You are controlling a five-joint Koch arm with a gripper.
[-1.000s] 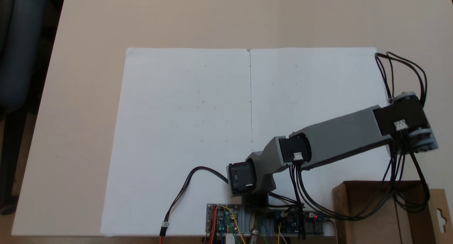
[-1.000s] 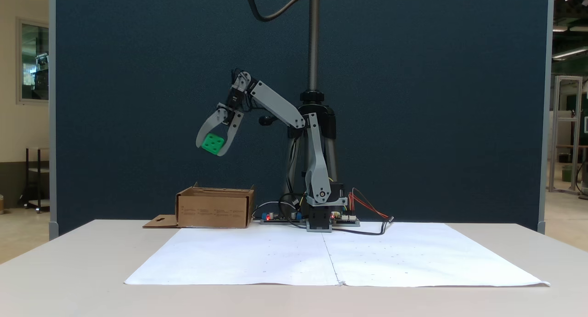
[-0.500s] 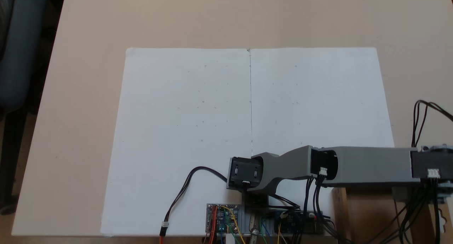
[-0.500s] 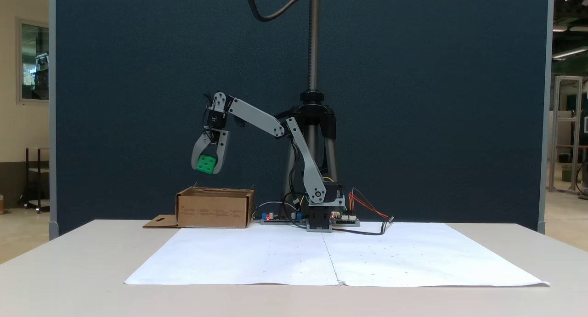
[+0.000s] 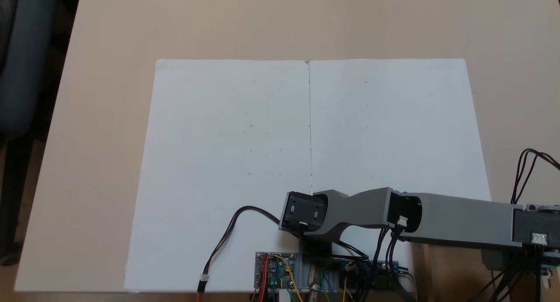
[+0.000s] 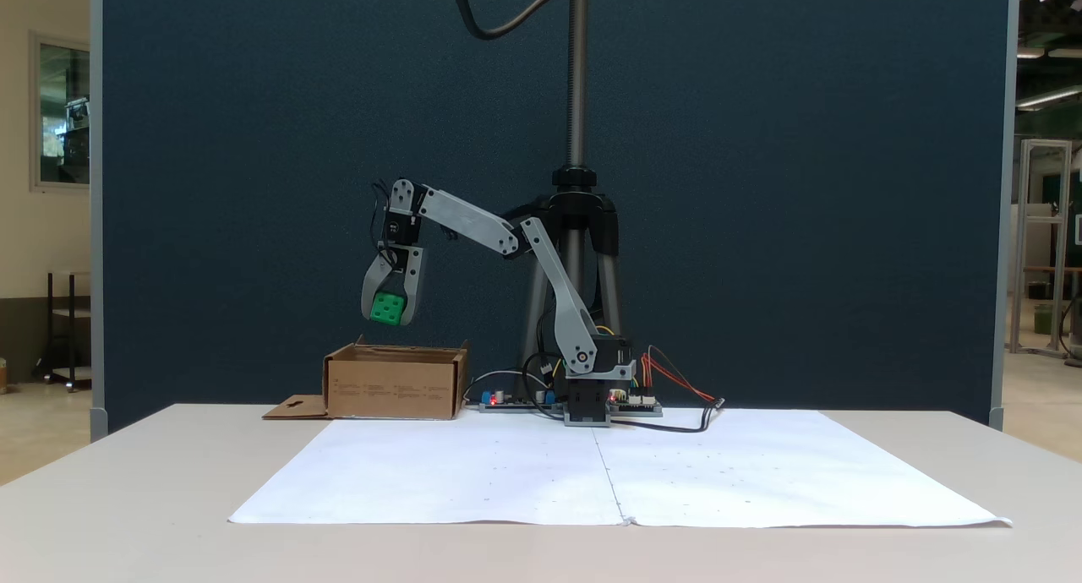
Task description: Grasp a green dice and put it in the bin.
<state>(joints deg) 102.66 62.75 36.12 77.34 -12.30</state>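
With the green dice clamped between its two grey jaws, the gripper hangs pointing downward above the open top of the bin, clear of its rim; the carrying step appears nearly complete. What the next move seems to call for is a short descent, or a simple parting of the jaws, provided the cube sits over the box's interior and not over a wall, which the side-on fixed view alone cannot confirm. Seen from above, the arm reaches across the bin's corner. Nearby lie the white paper sheet, the circuit boards with their coloured wires, and a tripod behind the base; nothing appears to block the drop.
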